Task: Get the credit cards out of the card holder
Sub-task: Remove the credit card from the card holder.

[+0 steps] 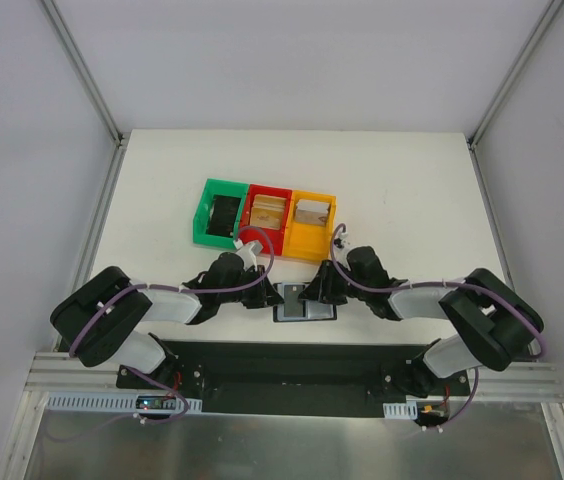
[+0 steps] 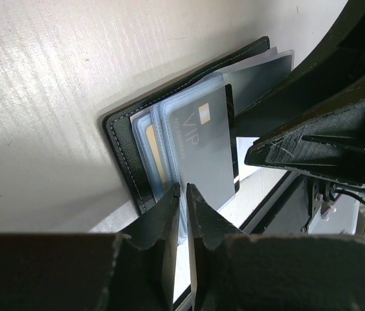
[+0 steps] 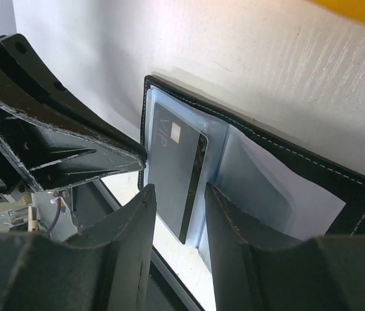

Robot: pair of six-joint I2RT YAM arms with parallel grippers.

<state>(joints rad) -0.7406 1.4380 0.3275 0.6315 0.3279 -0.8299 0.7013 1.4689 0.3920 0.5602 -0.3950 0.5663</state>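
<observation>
Sticking part-way out of its clear sleeve, the VIP card (image 3: 176, 170) shows right between the fingers of the right claw (image 3: 179, 189), loose end toward that wrist. A tan card (image 2: 155, 152) sits just ahead-left of the left claw (image 2: 183, 194), fully tucked in its sleeve. These credit cards look light, thin, stiff and slick-faced. Best bet is to pinch across the flat faces at the exposed end and pull straight along the sleeve; an edge grip would likely slip. The sleeves look soft and floppy and may drag along.

The card holder (image 3: 362, 199) lies open and flat directly ahead of both claws, which face each other across it. Right claw is half-wide, straddling the VIP card, no contact visible. Left claw is narrowed to a slit, apparently pinching the holder's near sleeve edge, judged a hold-down.

Beyond the claws, a green bin (image 1: 200, 222), red bin (image 1: 268, 189) and orange bin (image 1: 307, 245) stand in a row on the table (image 1: 412, 200).
</observation>
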